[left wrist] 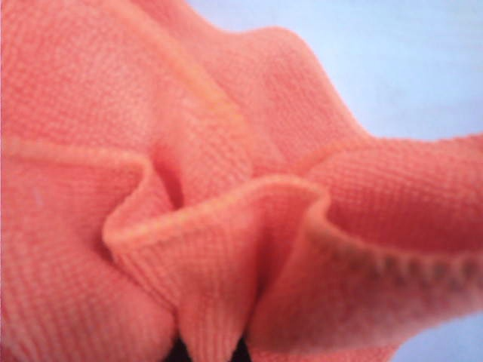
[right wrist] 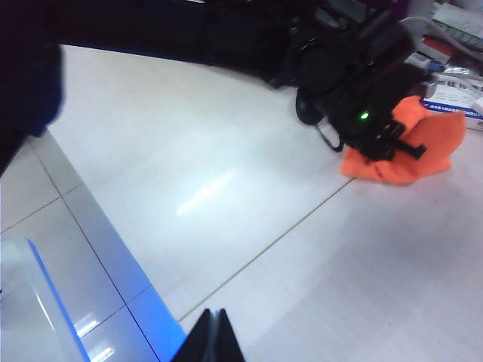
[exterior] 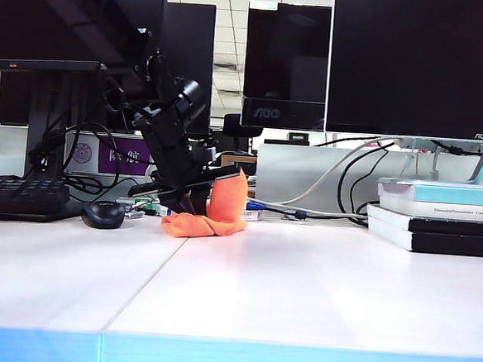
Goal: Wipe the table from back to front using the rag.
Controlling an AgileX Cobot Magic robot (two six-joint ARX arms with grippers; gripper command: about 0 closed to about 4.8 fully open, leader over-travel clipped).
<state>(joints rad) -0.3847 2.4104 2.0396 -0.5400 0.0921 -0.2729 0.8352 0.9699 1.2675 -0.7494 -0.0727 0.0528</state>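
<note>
- Left end effector [exterior: 192, 196]: at the back of the surface [exterior: 300, 293], pinching the rag [exterior: 214, 212], which bunches in folds under and just beside it, one flap standing up against it (folds fill the left wrist view).
- Progress: rag grasped and set down at the rear; judged end of the work, only the release of the rag remaining.
- Right end effector [right wrist: 213, 335]: pressed together, empty, well apart from the rag near the front edge.

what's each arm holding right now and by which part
The left gripper is shut on the rag, pinching a bunched fold near its middle at the table's back. The right gripper is shut and holds nothing.
</note>
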